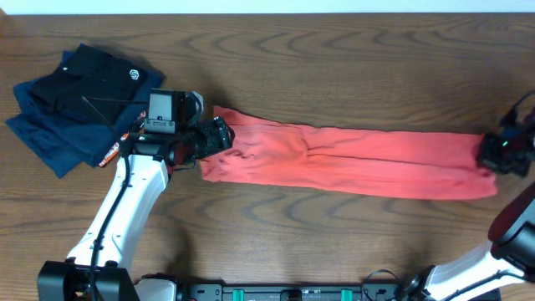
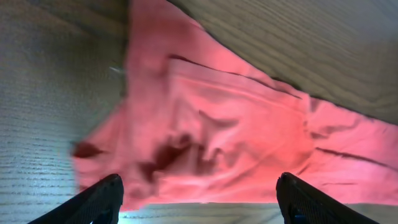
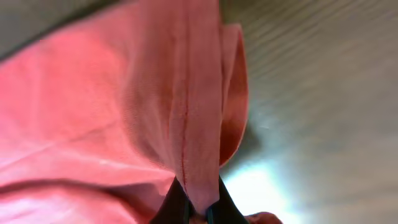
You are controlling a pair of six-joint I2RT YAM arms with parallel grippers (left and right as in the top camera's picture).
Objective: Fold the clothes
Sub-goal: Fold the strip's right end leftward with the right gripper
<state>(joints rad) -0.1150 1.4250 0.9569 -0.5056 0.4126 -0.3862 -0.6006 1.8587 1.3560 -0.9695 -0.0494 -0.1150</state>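
Coral-red T-shirt [image 1: 351,159] lay drawn out in a long band across the table [image 1: 334,50], its long axis running left to right. At its right end the right gripper [image 1: 501,152] was clamped on the cloth. The left gripper [image 1: 219,136] hung over the opposite end with its fingers spread apart and the cloth directly beneath.

Bare surface [image 1: 334,67] runs open along both long sides of the stretched T-shirt [image 1: 359,160]. Folded dark garments [image 1: 75,109] block the far left corner, close behind the left end effector [image 1: 226,138].
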